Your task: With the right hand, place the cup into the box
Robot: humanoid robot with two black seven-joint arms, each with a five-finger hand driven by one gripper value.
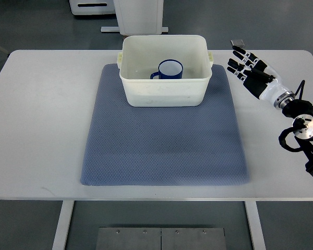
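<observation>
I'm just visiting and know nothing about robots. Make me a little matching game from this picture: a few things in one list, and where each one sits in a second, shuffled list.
Things:
1. cup
2. box
3. mat
4. right hand

Places:
A. flat on the white table
B. open, to the right of the box, holding nothing
C. inside the box
D. on the far part of the mat

Pairs: 1-C, 2-D, 3-A, 4-B

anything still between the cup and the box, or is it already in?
Nothing in the way: the blue cup already stands upright inside the white box. The right hand is open, beside the box, holding nothing.
</observation>
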